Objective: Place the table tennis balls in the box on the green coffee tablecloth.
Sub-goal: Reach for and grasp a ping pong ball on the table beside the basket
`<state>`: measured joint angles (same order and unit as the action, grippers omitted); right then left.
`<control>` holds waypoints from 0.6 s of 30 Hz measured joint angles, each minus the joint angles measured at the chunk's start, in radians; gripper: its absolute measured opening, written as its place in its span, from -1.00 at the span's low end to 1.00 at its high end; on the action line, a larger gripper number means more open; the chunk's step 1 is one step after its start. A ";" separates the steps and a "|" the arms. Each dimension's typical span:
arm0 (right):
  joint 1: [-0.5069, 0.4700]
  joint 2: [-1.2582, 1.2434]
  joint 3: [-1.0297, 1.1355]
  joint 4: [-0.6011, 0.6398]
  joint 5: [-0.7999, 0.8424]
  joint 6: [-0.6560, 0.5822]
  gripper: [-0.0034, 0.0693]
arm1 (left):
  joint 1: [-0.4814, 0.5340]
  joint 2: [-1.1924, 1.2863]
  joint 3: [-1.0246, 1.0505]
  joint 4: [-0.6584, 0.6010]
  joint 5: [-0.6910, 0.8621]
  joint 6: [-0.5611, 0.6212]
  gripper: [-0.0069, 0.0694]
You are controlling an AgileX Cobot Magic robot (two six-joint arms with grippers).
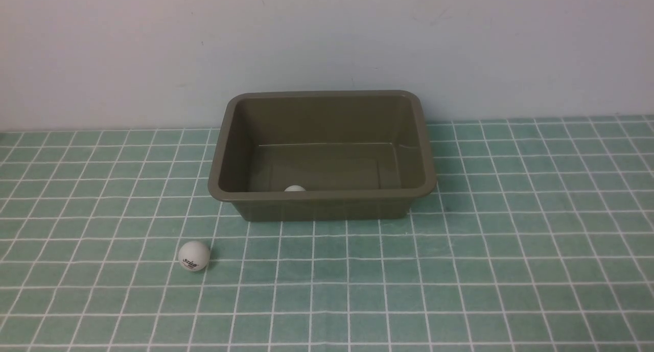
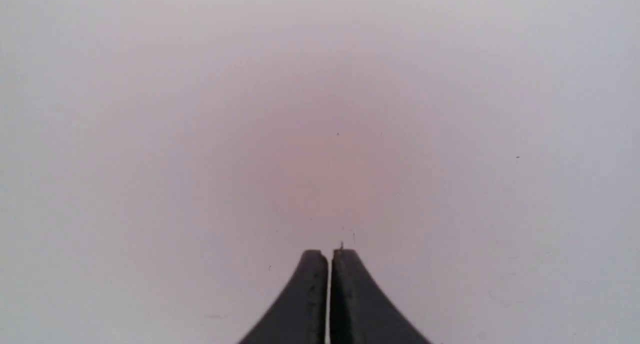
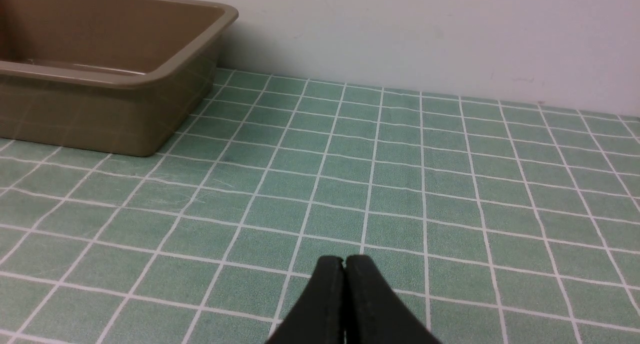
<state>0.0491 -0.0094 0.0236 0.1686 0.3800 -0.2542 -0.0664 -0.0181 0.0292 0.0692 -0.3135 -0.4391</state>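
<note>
The olive-brown box (image 1: pixel 423 153) stands on the green coffee tablecloth (image 1: pixel 460 270) against the back wall. One white table tennis ball (image 1: pixel 294 188) lies inside it by the near wall, only its top showing. A second table tennis ball (image 1: pixel 193 255), with a dark and red logo, rests on the cloth in front of the box's left corner. Neither arm appears in the front view. My left gripper (image 2: pixel 329 254) is shut and empty, facing a blank pale wall. My right gripper (image 3: pixel 344 260) is shut and empty, low over the cloth to the right of the box (image 3: pixel 120 74).
A pale wall (image 1: pixel 327 40) rises directly behind the box and along the cloth's far edge.
</note>
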 joint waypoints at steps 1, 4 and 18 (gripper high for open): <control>0.000 0.000 0.000 0.000 0.000 0.000 -0.95 | 0.000 0.000 0.000 0.000 0.000 0.000 -0.83; 0.000 0.000 0.000 0.000 0.000 0.000 -0.95 | 0.000 0.000 0.000 0.006 -0.003 -0.007 -0.83; 0.000 0.000 0.000 -0.001 0.000 0.000 -0.95 | 0.000 0.000 -0.017 -0.011 -0.400 -0.011 -0.83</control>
<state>0.0491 -0.0094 0.0236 0.1676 0.3800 -0.2542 -0.0664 -0.0181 0.0120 0.0586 -0.7130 -0.4503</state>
